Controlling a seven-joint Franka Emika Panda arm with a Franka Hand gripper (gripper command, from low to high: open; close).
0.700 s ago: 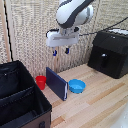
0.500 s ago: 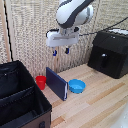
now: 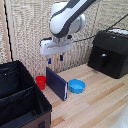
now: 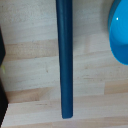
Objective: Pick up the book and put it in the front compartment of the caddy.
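Wooden table (image 3: 100,100) carries the upright book (image 3: 56,83); nothing is seen moved since earlier. An open, empty pincer (image 3: 55,59) hangs directly above, so grasping remains undone.

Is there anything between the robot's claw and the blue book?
No, nothing. In the exterior view the gripper hangs above the book, which stands upright on the wooden table, with only air between them. The wrist view also shows nothing over the book's top edge.

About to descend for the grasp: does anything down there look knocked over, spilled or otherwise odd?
Nothing stands out. The book stands upright on edge between the red cup and blue bowl; the gripper hangs above it, nothing spilled.
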